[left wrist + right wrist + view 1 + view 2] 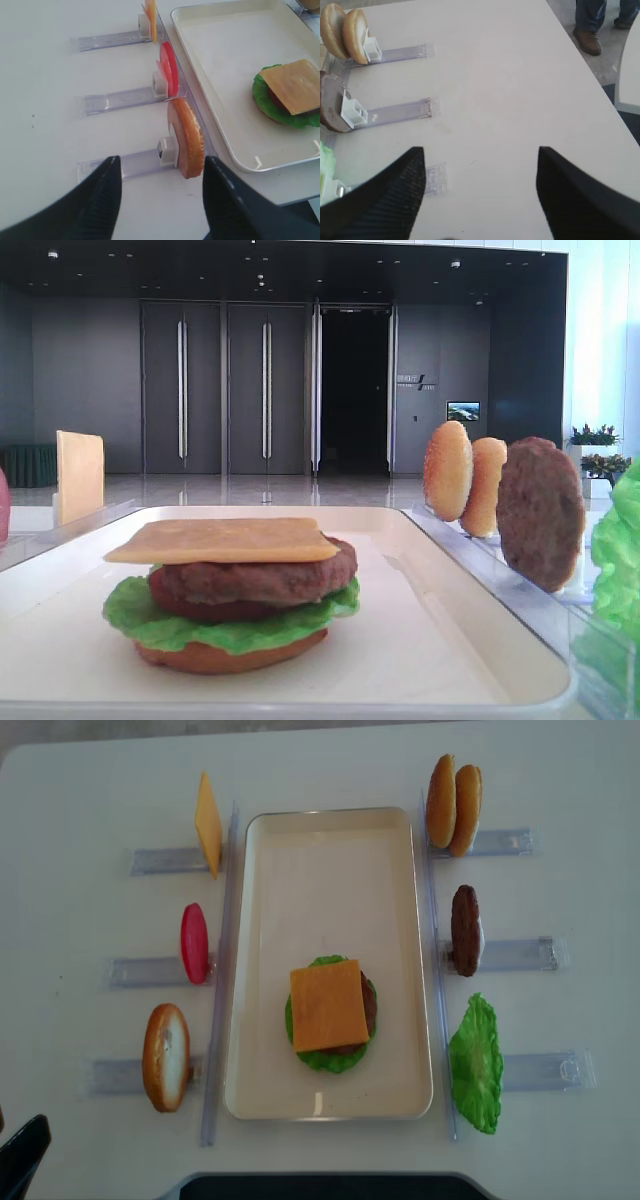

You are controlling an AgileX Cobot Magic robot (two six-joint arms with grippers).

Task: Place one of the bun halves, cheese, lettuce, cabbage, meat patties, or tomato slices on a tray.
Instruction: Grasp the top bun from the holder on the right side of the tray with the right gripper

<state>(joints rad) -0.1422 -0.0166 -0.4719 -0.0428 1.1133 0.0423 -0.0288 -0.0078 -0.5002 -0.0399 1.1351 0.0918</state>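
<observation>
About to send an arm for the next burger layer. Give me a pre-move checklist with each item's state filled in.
1. Left pincer open and empty: ok.
2. Right pincer open and empty: ok.
3. Cheese lies flat on top of the stack, ready for another layer: ok.
4. Stack sits inside the tray: ok.
5. Bun halves upright in their holder, unobstructed: ok.
6. Bun upright just ahead of the left pincer: ok.

The cheese (329, 1005) hides most of the patty (370, 1007); the right wrist picture's edge crops the standing lettuce (618, 550).
</observation>
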